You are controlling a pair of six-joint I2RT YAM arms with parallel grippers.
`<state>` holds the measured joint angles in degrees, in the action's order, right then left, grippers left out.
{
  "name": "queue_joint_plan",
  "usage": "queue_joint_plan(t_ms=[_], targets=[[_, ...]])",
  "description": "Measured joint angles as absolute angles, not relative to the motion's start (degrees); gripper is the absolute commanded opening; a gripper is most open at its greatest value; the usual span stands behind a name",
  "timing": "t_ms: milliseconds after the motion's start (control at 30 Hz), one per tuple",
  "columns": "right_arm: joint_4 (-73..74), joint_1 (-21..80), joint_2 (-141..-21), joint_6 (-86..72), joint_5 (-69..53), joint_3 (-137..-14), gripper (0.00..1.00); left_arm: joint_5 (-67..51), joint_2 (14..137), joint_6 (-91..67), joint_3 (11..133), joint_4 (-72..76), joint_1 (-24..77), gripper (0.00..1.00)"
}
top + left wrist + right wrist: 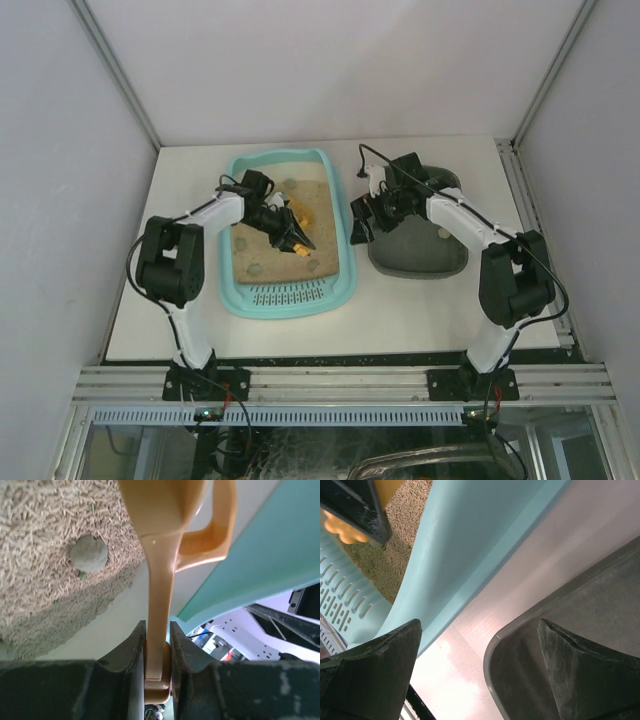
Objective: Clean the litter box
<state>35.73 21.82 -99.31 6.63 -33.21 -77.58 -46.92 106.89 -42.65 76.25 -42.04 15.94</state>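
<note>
Litter box (290,296) is sitting left of centre on the table (400,320), beside the grey tray (420,262). It's looking stiff, pellet-loaded and probably heavy, so I'm favouring the rim. Right gripper (480,647) is straddling the gap between box and tray, jaws spread wide. Left gripper (157,630) is pinching the thin, likely slick scoop (161,580) handle, a clump (88,553) lying nearby.

Item one: orange-tan scoop (162,570), its handle running up the middle, with your left jaws closed on its lower end from both sides.
Item two: litter box (270,565), turquoise wall slanting across the right, pale bare floor beside it.
Item three: tan pellet litter (45,585), upper left.
Item four: one round grey-green clump (88,553) on the pellets, left of the handle and apart from it.
</note>
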Motion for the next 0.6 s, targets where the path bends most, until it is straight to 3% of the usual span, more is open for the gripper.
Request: queue_joint_plan(t_ms=[400, 600], targets=[[37.2, 22.2, -101.0, 6.6, -35.4, -78.8, 1.00, -54.6, 119.4, -46.6, 88.8, -39.2, 13.1, 0.00], [38.1, 22.2, -103.7, 6.6, -36.9, -82.5, 1.00, -55.4, 120.7, -48.1, 89.2, -37.7, 11.3, 0.00]])
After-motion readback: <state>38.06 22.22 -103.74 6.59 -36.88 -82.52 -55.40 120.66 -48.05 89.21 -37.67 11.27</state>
